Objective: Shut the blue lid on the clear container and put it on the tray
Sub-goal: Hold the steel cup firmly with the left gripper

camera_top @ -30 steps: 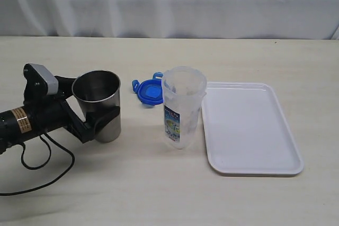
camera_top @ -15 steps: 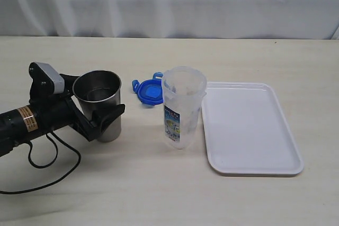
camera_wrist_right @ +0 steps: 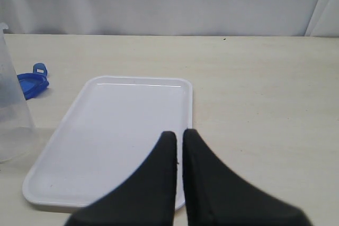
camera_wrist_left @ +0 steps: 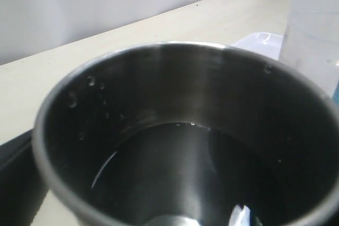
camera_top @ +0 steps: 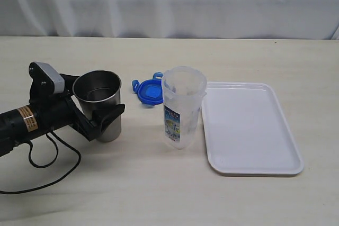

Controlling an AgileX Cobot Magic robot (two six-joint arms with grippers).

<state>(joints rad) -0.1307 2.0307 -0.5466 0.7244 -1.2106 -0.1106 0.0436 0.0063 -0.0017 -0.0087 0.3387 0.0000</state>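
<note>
Left tool [camera_top: 100, 110] now sits further forward, jaws wide astride steel cup [camera_top: 98, 96] (not the target). Right tool [camera_wrist_right: 179, 144] pinched together, facing tray [camera_top: 249, 130]. Lid [camera_top: 149, 91] lies on tabletop [camera_top: 159, 183] near open container [camera_top: 181, 110]; task unstarted.

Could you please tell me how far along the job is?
Nothing is finished: the blue lid lies on the table beside the clear container, which stands open next to the tray. In hand: the left tool open around the steel cup; the right tool is shut, empty. Left: lid on, container onto tray.
</note>
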